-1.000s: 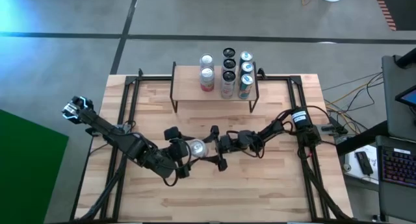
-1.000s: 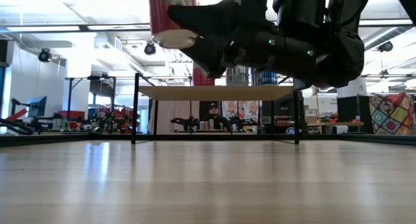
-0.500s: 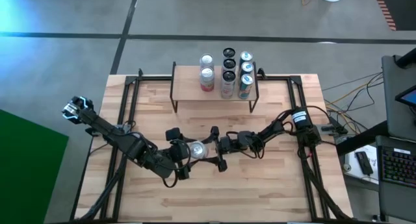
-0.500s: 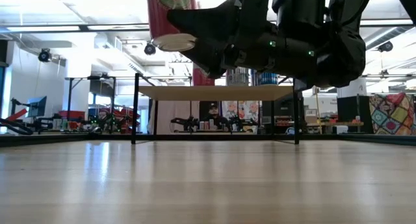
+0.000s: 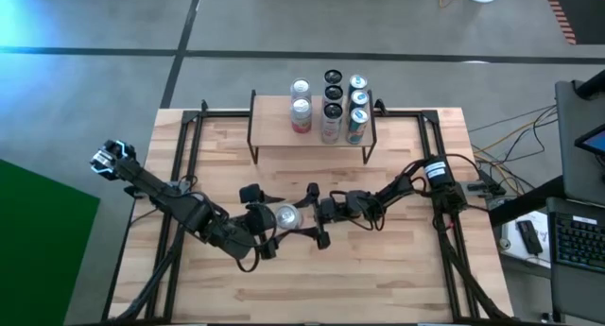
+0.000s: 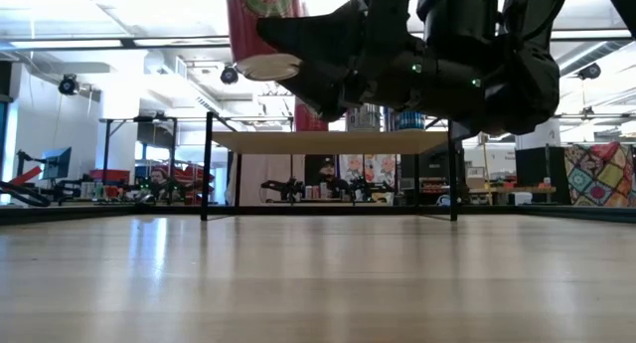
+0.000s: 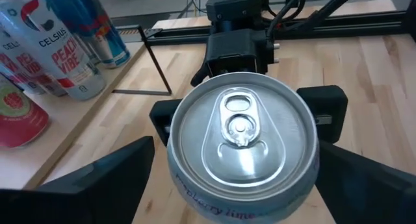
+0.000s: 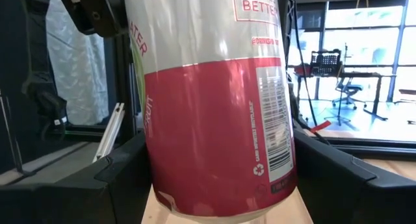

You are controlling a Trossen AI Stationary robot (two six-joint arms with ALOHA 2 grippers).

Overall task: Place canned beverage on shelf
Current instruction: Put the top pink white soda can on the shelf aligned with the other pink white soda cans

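Note:
A canned beverage (image 5: 286, 215) with a white upper half and a red lower half (image 8: 214, 107) hangs upright over the middle of the table, its silver top (image 7: 240, 130) up. My right gripper (image 5: 307, 215) reaches in from the table's right and is shut on it. My left gripper (image 5: 272, 219) comes from the left and stands open, one finger (image 7: 104, 178) on each side of the can's top part. The shelf (image 5: 312, 132) stands at the table's far edge on black legs (image 6: 207, 164). My right gripper pinches the can's lower, red part (image 8: 159, 165) between its two fingers (image 8: 117, 178), one on each side of the can. The fingers come in about level from the table's right. The can stands upright, its base (image 6: 264, 63) lifted well clear of the table.
Several cans (image 5: 329, 101) stand in rows on the shelf; they also show in the left wrist view (image 7: 62, 49). The front cans stand close to the shelf's near edge. Black frame rails (image 5: 189, 137) run along the table's sides.

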